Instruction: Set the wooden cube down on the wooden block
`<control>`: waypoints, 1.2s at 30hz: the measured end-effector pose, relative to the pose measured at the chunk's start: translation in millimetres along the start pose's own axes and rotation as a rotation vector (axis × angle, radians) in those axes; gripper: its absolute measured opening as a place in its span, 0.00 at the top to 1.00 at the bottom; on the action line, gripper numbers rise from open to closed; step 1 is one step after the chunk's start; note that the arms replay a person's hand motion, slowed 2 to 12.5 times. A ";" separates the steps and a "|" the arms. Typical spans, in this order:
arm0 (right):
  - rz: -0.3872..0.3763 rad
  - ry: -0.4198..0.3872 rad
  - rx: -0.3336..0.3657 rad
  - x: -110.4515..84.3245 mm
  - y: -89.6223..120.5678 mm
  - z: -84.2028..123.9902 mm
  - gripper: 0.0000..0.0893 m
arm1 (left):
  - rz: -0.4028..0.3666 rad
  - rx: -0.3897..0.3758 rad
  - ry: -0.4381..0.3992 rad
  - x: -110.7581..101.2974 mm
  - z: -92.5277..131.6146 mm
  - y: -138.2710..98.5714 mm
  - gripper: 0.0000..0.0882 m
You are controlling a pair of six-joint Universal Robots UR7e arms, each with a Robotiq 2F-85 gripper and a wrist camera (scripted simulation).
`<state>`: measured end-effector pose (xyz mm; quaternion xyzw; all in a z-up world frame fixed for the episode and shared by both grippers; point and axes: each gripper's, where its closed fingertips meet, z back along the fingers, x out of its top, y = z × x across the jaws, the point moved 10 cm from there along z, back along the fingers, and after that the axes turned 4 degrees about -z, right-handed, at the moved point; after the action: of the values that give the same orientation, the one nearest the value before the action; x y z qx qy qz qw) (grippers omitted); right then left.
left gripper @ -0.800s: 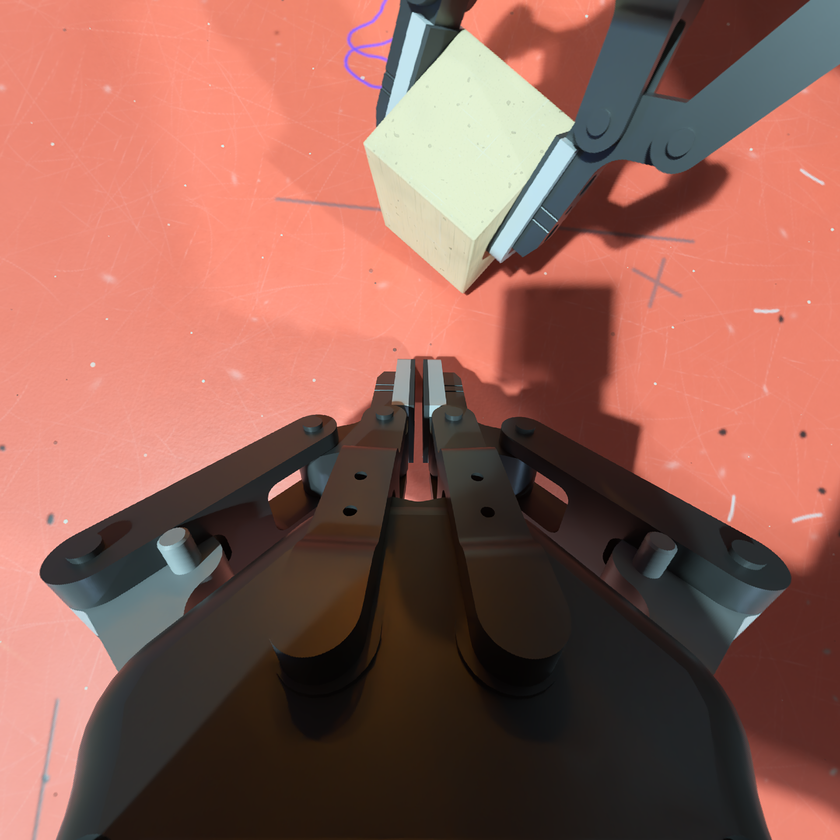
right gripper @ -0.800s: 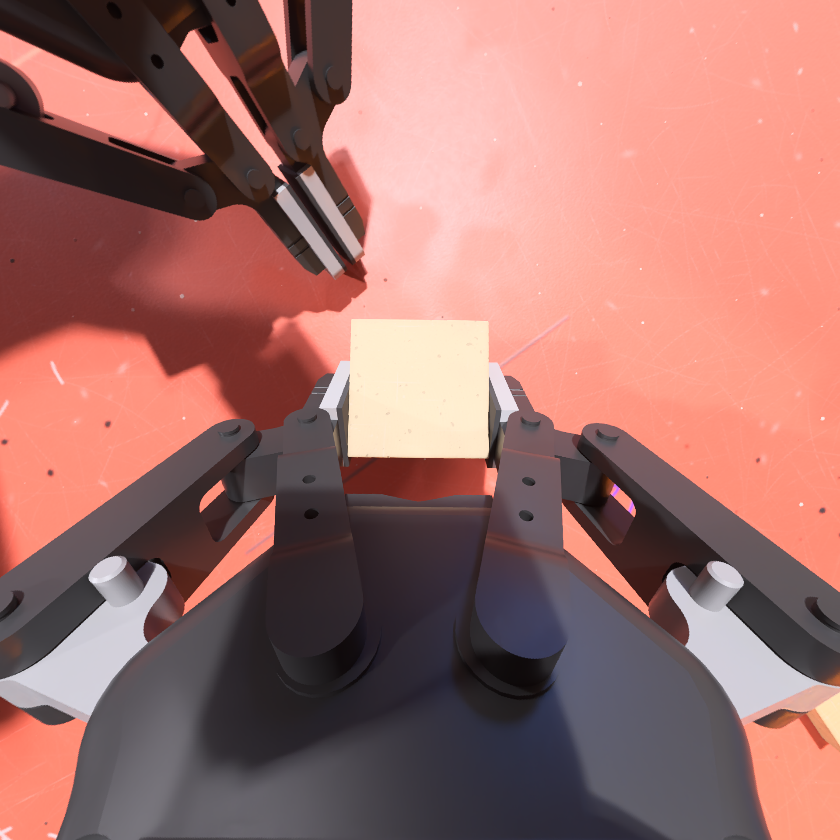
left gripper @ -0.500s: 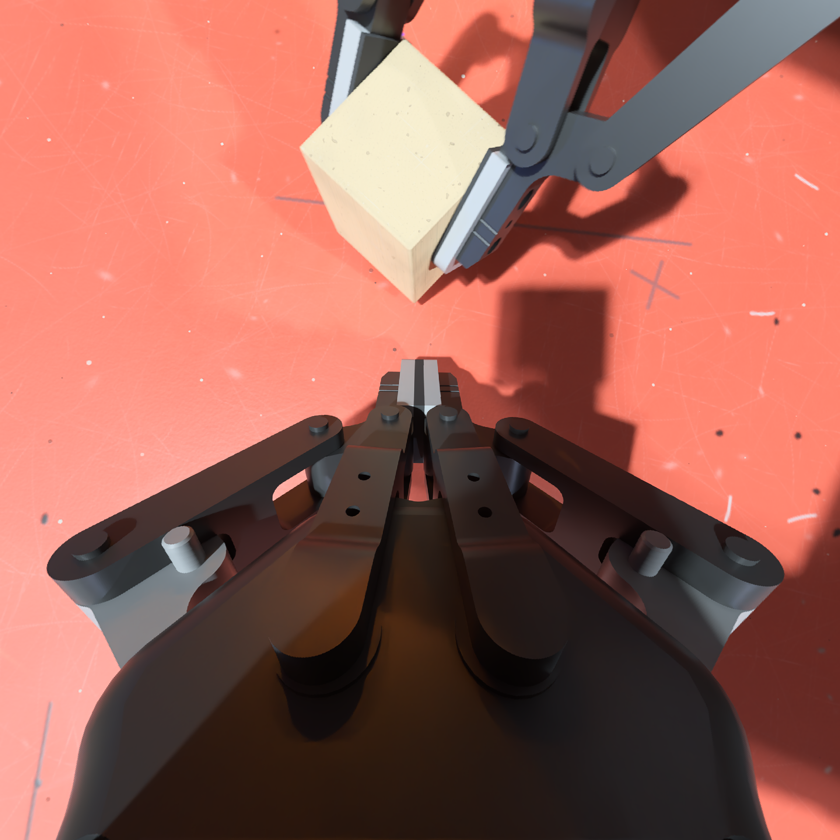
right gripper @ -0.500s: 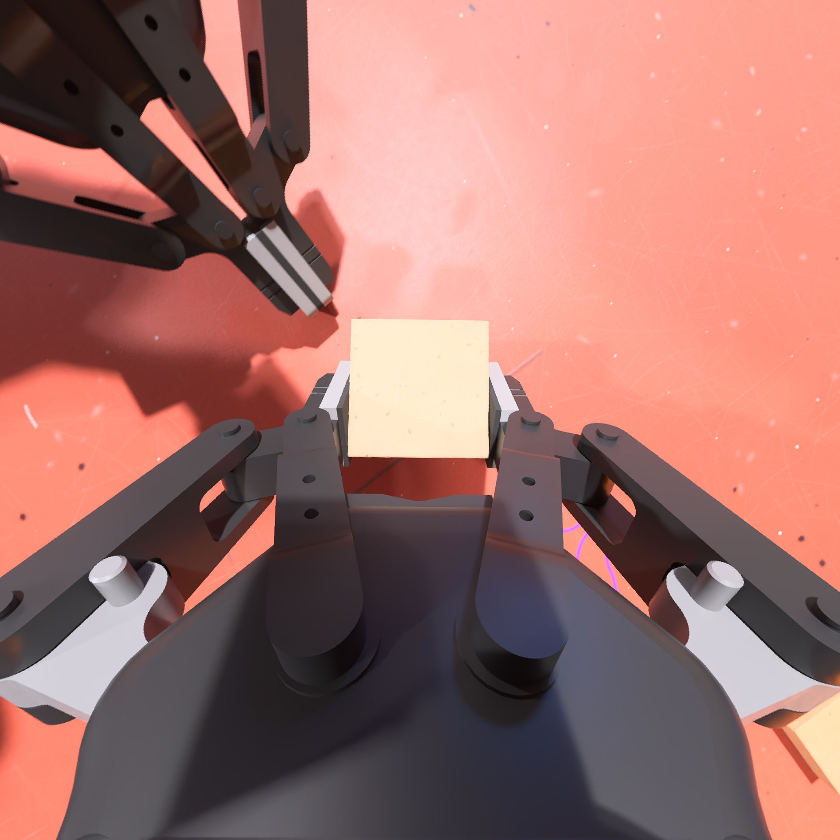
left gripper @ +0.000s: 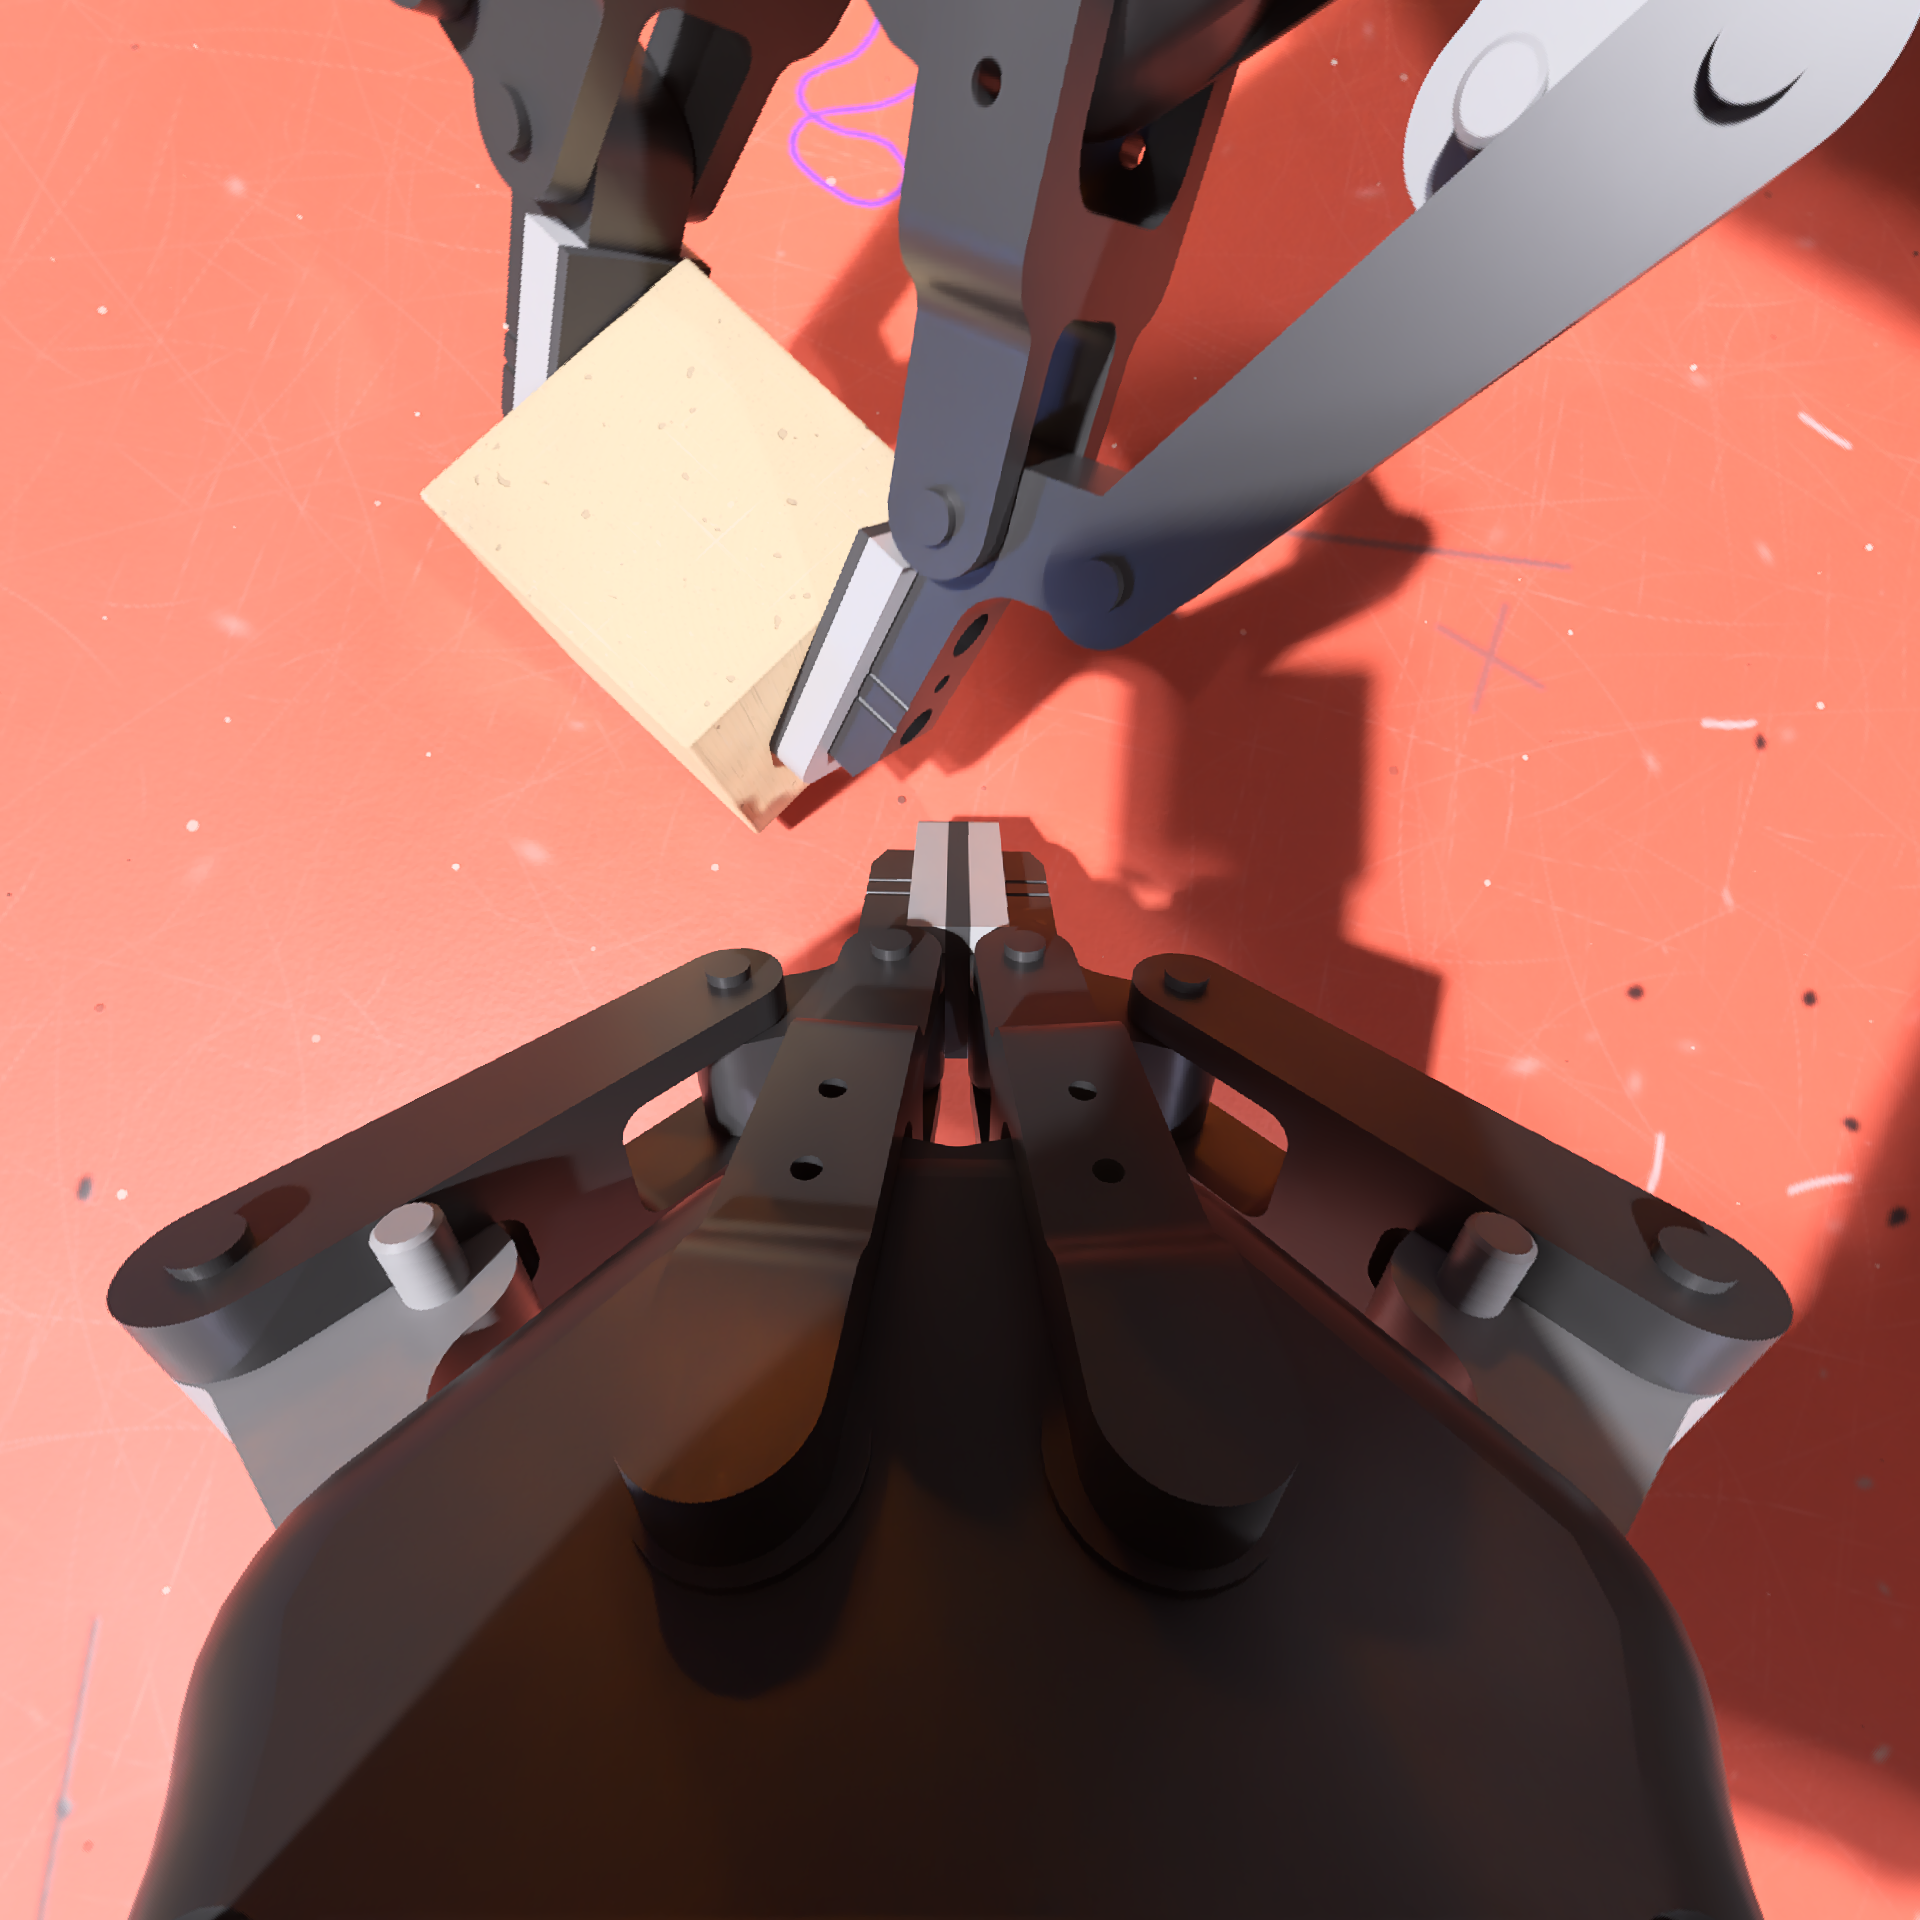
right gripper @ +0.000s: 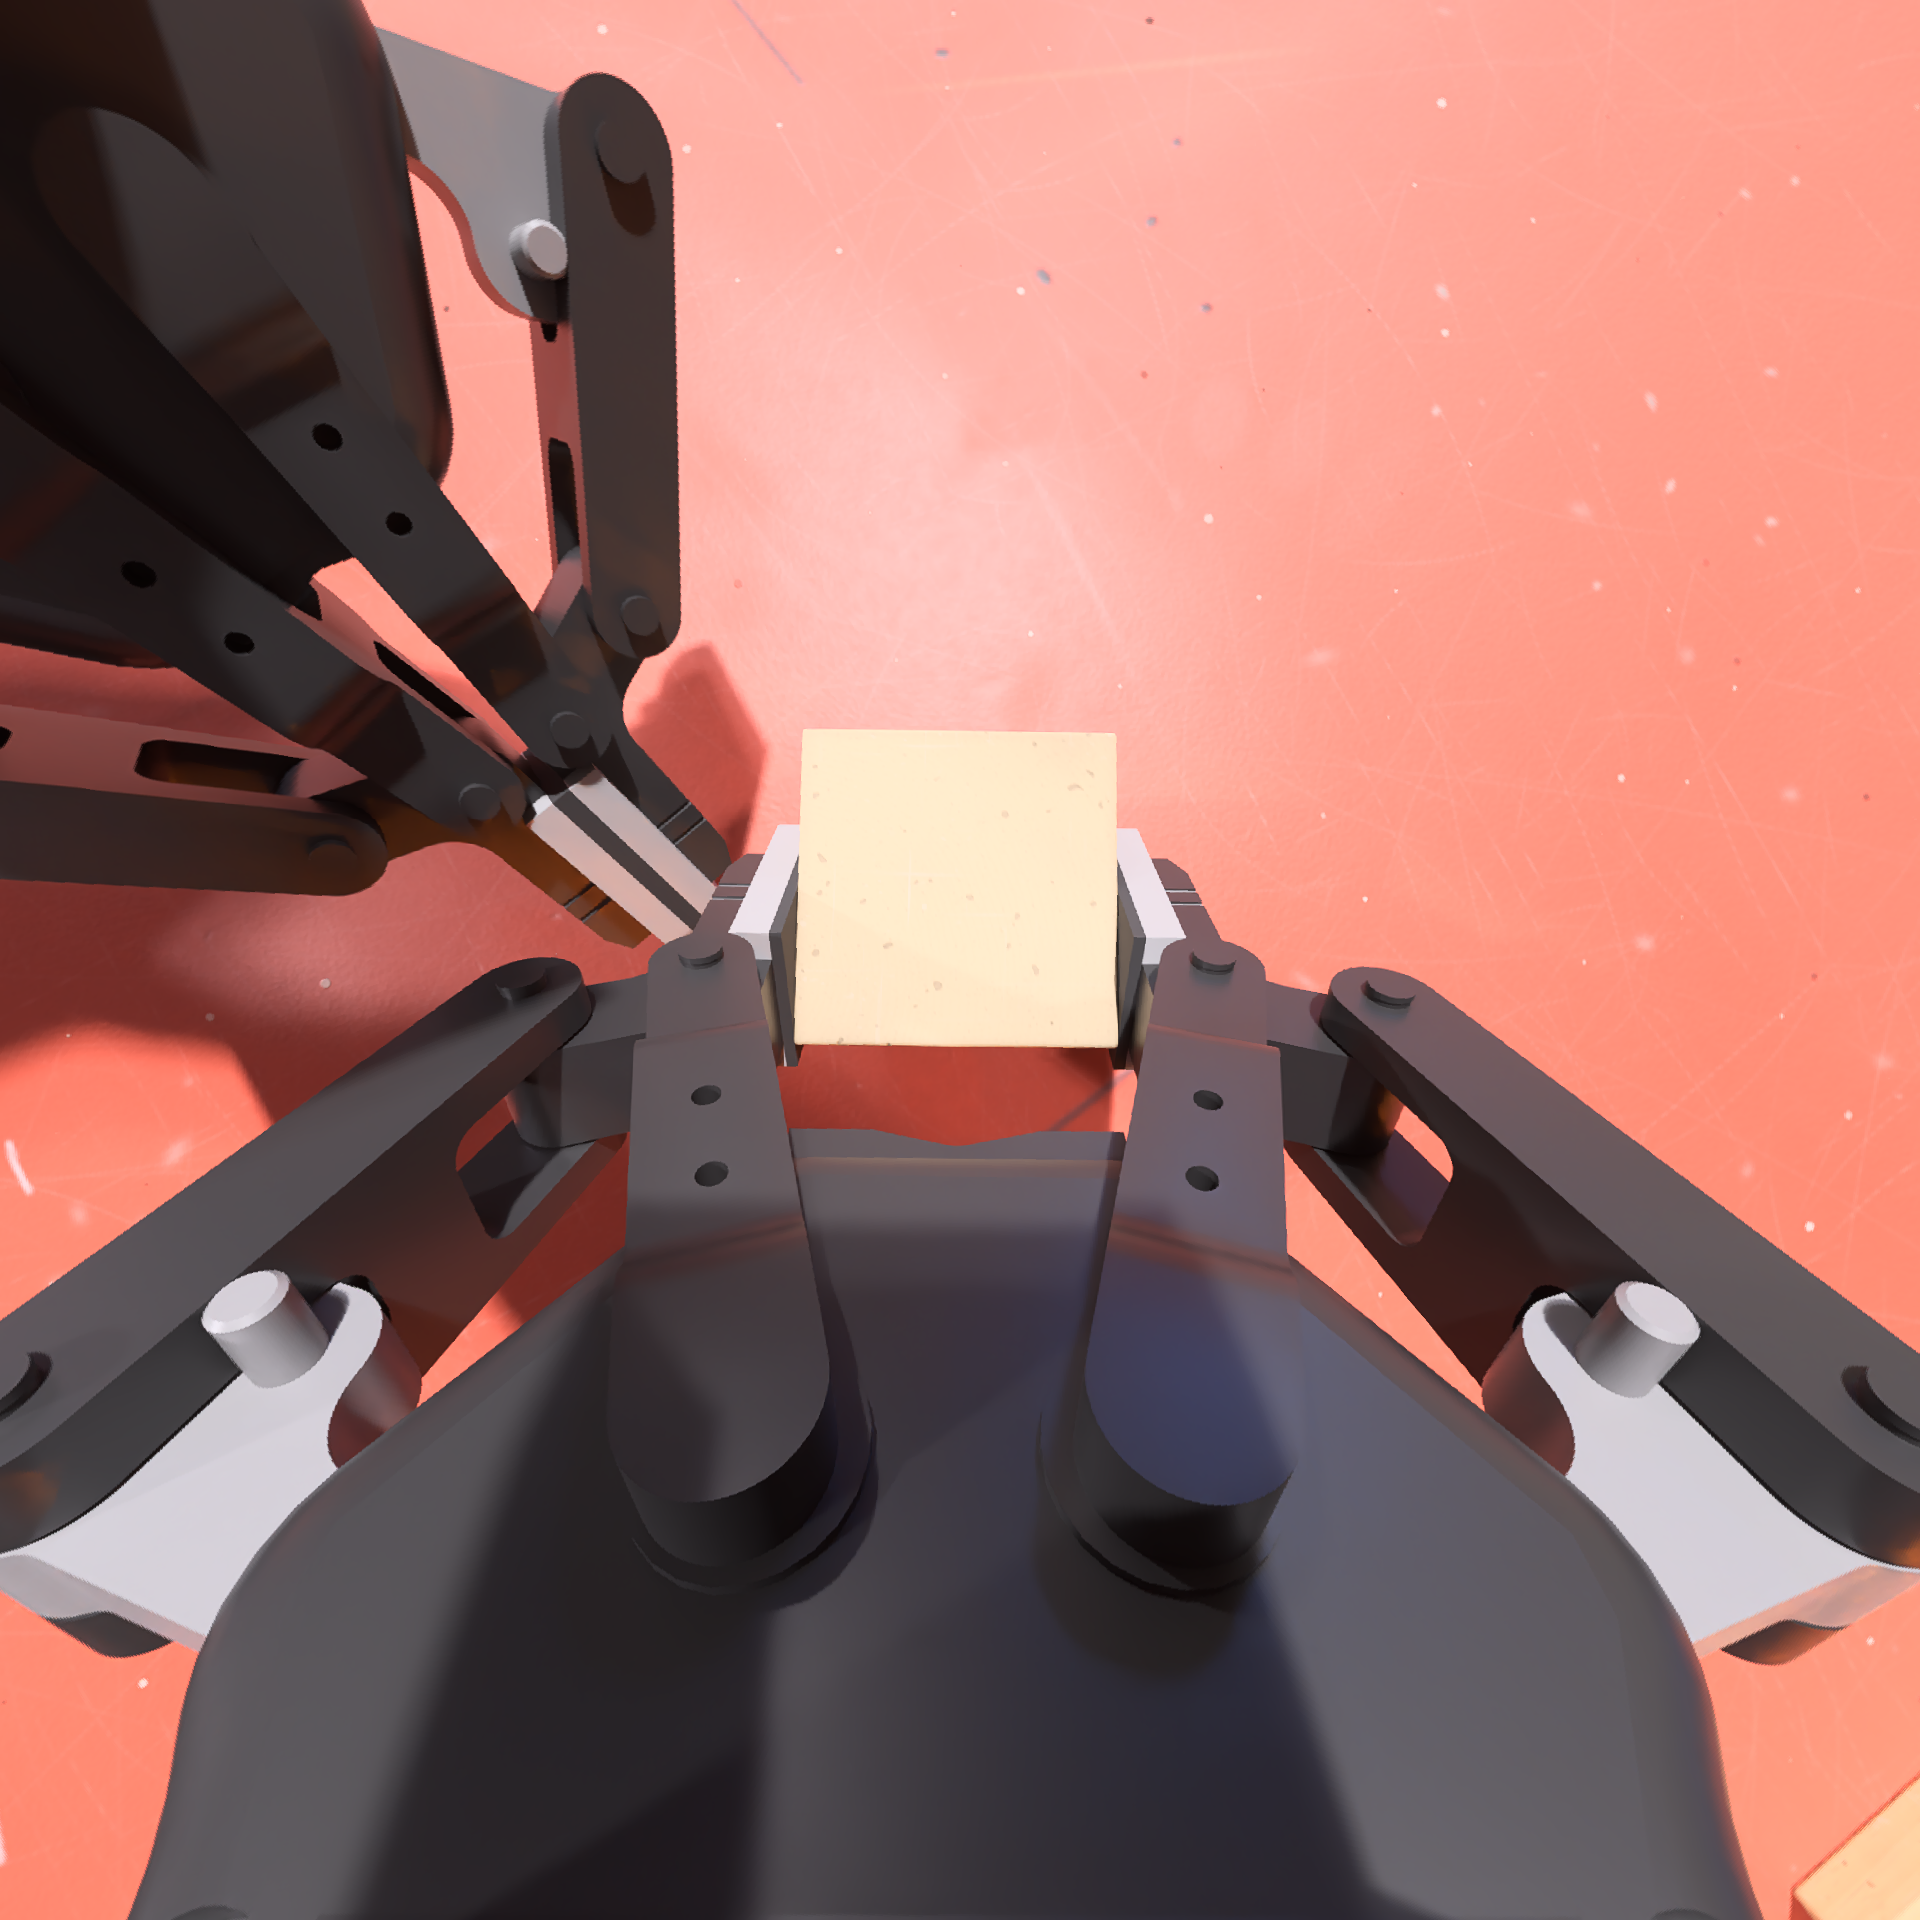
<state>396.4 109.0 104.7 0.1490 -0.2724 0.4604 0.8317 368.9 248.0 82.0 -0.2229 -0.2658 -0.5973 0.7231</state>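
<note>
Scuffed salmon-red bench (right gripper: 1455, 520) spreads beneath both of my hands, speckled with pale flecks and thin scratches. My right hand (right gripper: 956, 904) is clamped on the wooden cube (right gripper: 956, 888), one pale pad pressed flat against each of two opposite faces, the lit face of the cube turned up toward my wrist. From my left wrist the same wooden cube (left gripper: 665, 520) appears tilted on a corner, carried clear of the bench, with the right hand (left gripper: 686, 499) gripping it from above. My left hand (left gripper: 956, 873) has its fingers pressed together with nothing between them, and it sits just beside the cube's lower corner, its tips close to the nearer pad of the right hand. A looping purple line (left gripper: 842, 125) is drawn on the bench beyond the cube. Low at the right edge behind my right hand, a corner of the wooden block (right gripper: 1870, 1870) lies on the bench, well apart from the cube.
</note>
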 end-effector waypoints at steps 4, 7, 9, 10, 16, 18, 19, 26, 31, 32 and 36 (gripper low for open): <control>0.029 0.009 0.011 3.9 -0.2 -2.5 0.50 | -0.001 0.001 -0.001 -0.1 0.0 -0.1 1.00; 0.039 0.021 0.021 5.6 -2.9 -3.1 0.50 | -0.003 0.003 -0.001 -0.1 0.0 -0.3 1.00; 0.032 0.025 0.026 6.5 -5.8 -3.4 0.50 | -0.004 0.004 -0.001 -0.2 0.0 -0.5 1.00; 0.026 0.026 0.027 6.9 -7.4 -3.4 0.50 | -0.005 0.005 -0.001 -0.2 0.0 -0.5 1.00; -0.025 0.023 -0.004 8.2 -21.8 -5.0 0.50 | -0.010 0.009 -0.002 -0.3 0.0 -0.9 0.99; -0.041 0.019 -0.015 8.7 -25.7 -5.8 0.50 | -0.011 0.010 -0.002 -0.3 -0.1 -0.9 0.99; -0.047 0.017 -0.019 9.0 -27.2 -6.2 0.50 | -0.011 0.010 -0.002 -0.3 -0.1 -0.9 0.99; -0.050 -0.002 -0.036 13.1 -26.4 -10.1 0.50 | -0.012 0.012 -0.003 -0.4 -0.1 -1.1 0.99; -0.024 -0.019 -0.029 15.7 -16.9 -13.9 0.50 | -0.015 0.014 -0.004 -0.4 -0.1 -1.3 0.99; -0.017 -0.021 -0.022 16.1 -14.3 -14.5 0.50 | -0.015 0.015 -0.004 -0.4 -0.1 -1.3 0.99; 0.011 -0.026 0.010 17.2 -4.5 -15.5 0.50 | -0.016 0.015 -0.004 -0.4 -0.1 -1.4 0.99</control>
<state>412.5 126.1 102.3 0.1577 -0.2817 0.4644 0.8247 367.5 248.0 81.7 -0.2163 -0.2736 -0.6006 0.7195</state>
